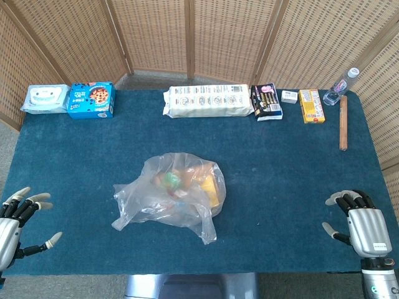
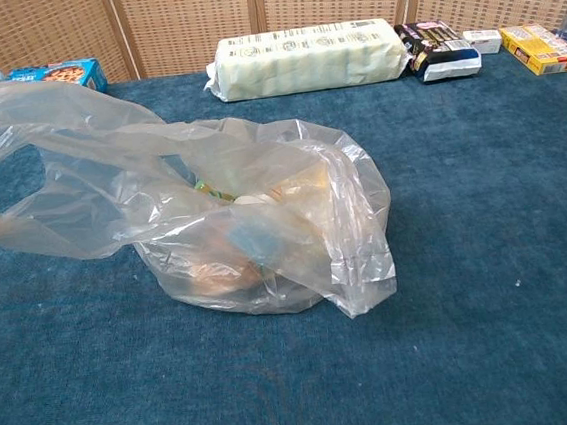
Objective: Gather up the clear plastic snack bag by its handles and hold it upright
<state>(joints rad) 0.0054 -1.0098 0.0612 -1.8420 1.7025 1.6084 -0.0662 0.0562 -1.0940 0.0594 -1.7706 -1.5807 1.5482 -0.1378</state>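
Observation:
The clear plastic snack bag [image 1: 177, 196] lies slumped on the blue table, with colourful snacks showing through it. One handle [image 1: 126, 208] trails toward the front left and the other [image 1: 207, 225] toward the front. In the chest view the bag [image 2: 256, 235] fills the middle, its left handle loop [image 2: 20, 188] spread wide and its right handle [image 2: 359, 245] drooping. My left hand [image 1: 19, 221] hovers over the table's front left corner, fingers apart, holding nothing. At the front right, my right hand [image 1: 361, 221] also holds nothing, fingers spread. Both are well away from the bag.
Along the far edge sit a wipes pack [image 1: 45, 98], a blue cookie box [image 1: 92, 99], a long white package [image 1: 209, 100], a dark snack pack [image 1: 266, 101], a small white box [image 1: 289, 96], a yellow box [image 1: 311, 105], a bottle [image 1: 342, 85] and a wooden stick [image 1: 343, 122]. Wicker screens stand behind.

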